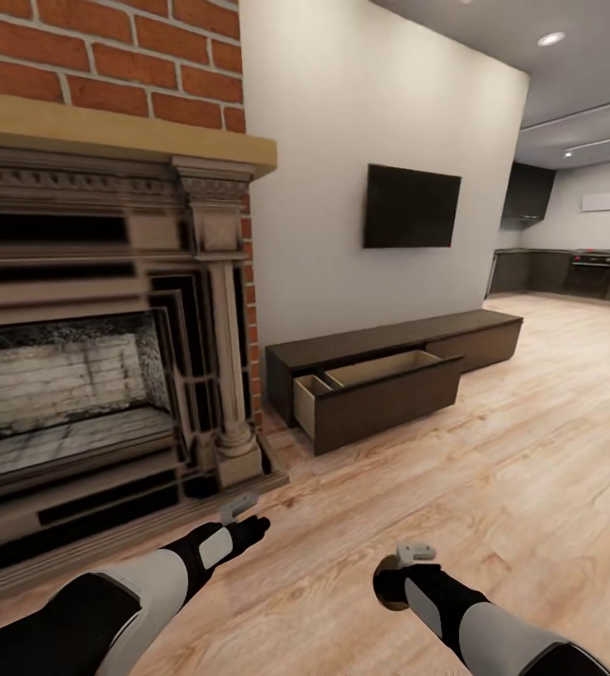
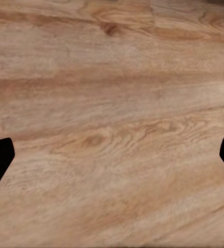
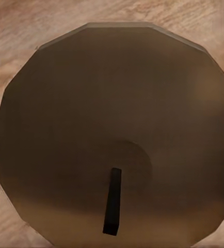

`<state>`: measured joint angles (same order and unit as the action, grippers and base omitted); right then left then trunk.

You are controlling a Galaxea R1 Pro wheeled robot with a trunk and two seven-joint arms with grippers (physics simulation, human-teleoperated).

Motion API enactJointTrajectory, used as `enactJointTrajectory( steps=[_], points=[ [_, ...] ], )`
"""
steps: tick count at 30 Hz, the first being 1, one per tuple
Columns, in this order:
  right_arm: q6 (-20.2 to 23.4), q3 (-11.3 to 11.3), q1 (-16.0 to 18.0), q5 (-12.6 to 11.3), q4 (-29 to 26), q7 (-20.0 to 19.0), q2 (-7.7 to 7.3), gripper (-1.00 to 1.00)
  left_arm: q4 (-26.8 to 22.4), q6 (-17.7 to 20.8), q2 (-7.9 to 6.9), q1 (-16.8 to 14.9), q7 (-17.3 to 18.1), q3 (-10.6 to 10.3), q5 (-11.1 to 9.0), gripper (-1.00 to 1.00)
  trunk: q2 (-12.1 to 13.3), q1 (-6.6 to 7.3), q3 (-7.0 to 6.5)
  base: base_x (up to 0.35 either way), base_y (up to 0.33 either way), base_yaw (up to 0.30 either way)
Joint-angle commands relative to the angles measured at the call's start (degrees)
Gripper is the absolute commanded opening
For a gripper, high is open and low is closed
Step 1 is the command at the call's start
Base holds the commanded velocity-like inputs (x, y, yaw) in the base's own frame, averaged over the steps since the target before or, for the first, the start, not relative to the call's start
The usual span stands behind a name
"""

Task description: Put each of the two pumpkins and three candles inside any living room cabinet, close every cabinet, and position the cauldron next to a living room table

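Floor (image 1: 530, 469): pale wood planks with wavy grain, smooth, running from the hearth toward the kitchen at the far right.
Fireplace (image 1: 89, 376): brick chimney breast above, a tan wooden mantel, carved stone surround with a turned column, and a grey-white brick firebox.
Wall (image 1: 343, 141): plain off-white, carrying a flat black rectangular television (image 1: 411, 207).
Cabinet (image 1: 474, 329): long, low, dark brown wood with a flat top, against the wall under the television; its near drawer (image 1: 380, 399) is pulled out, showing a lighter wooden interior with a divider.
Left arm: black and white, reaching forward and low toward the fireplace base.
Left pincer (image 1: 239, 512): its jaws stand wide apart over bare floor, holding nothing, as the left wrist view shows.
Right arm: extended over the floor, forearm angled inward.
Right pincer (image 1: 401, 575): closed around a candle (image 3: 112, 134).
Candle: dark grey-brown, many-sided stubby cylinder with a short black wick, held well above the floor, well apart from the cabinet.
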<state>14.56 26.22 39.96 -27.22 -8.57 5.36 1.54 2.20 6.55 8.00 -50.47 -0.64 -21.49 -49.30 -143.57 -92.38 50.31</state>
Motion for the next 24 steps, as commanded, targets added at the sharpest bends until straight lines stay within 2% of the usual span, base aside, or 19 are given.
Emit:
enactJointTrajectory(
  steps=[1, 9, 15, 24],
  points=[
    [0.3, 0.5, 0.0, -0.5, -0.1, 0.4, 0.00, -1.00, 0.1, 0.1, 0.03, -0.1, -0.1, -0.5, -0.5, 1.00, 0.0, 0.01, 0.06, 0.000, 0.000, -0.293],
    [0.3, 0.5, 0.0, -0.5, -0.1, 0.4, 0.03, -1.00, 0.1, 0.1, 0.00, -0.1, -0.4, -0.5, -0.5, 1.00, 0.0, 0.01, 0.06, 0.027, 0.000, -0.293],
    [0.1, 0.5, 0.0, -0.5, -0.1, 0.4, 0.04, -1.00, 0.1, 0.1, 0.00, -0.1, -0.5, -0.5, -0.5, 1.00, 0.0, 0.01, 0.06, 0.270, -0.043, -0.294],
    [0.2, 0.5, 0.0, -0.5, -0.1, 0.4, 0.04, -1.00, 0.1, 0.1, 0.00, -0.1, -0.5, -0.5, -0.5, 1.00, 0.0, 0.01, 0.39, 0.313, -0.157, -0.262]
  ],
)
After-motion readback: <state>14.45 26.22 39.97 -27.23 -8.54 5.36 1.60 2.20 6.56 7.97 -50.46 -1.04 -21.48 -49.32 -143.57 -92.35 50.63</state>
